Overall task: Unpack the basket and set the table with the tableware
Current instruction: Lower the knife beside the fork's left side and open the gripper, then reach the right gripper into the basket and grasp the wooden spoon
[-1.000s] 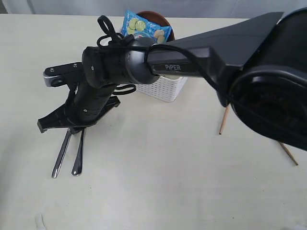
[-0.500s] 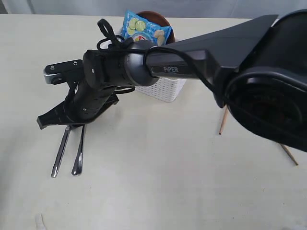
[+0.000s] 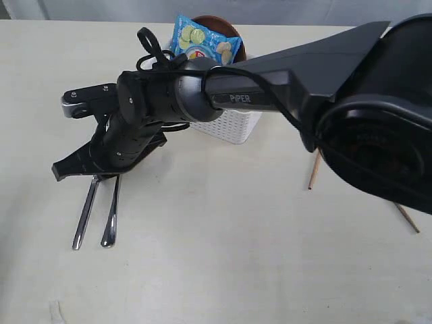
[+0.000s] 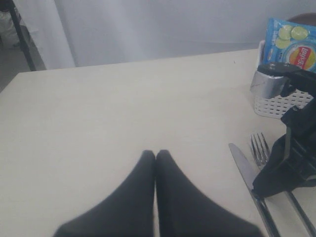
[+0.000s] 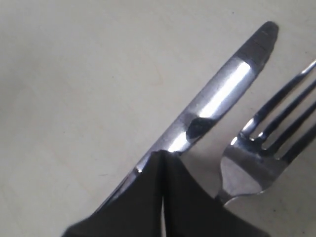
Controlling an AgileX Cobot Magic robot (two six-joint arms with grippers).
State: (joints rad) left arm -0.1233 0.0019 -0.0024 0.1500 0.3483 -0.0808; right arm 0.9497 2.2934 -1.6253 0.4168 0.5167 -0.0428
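A steel knife [image 3: 84, 216] and fork [image 3: 110, 216] lie side by side on the cream table [image 3: 223, 270], left of centre. My right gripper [image 3: 102, 177] has reached across and hangs just over their upper ends. In the right wrist view it is shut [image 5: 164, 155], nothing held, with its tips above the knife blade [image 5: 222, 94] beside the fork tines [image 5: 266, 143]. The white basket [image 3: 233, 125] stands behind the arm, with a blue chip bag [image 3: 202, 39] and a brown plate [image 3: 226, 25] showing. Two chopsticks [image 3: 314, 169] [image 3: 406, 216] lie at the right. My left gripper [image 4: 156, 154] is shut over bare table.
The right arm's black forearm [image 3: 290, 74] crosses the view and hides most of the basket. In the left wrist view the knife [image 4: 243, 165], fork [image 4: 260, 147], basket [image 4: 276, 103] and chip bag [image 4: 291, 44] sit off to one side.
My right gripper has shifted a little sideways above the knife and fork, which stay where they lie. Nothing else has moved.
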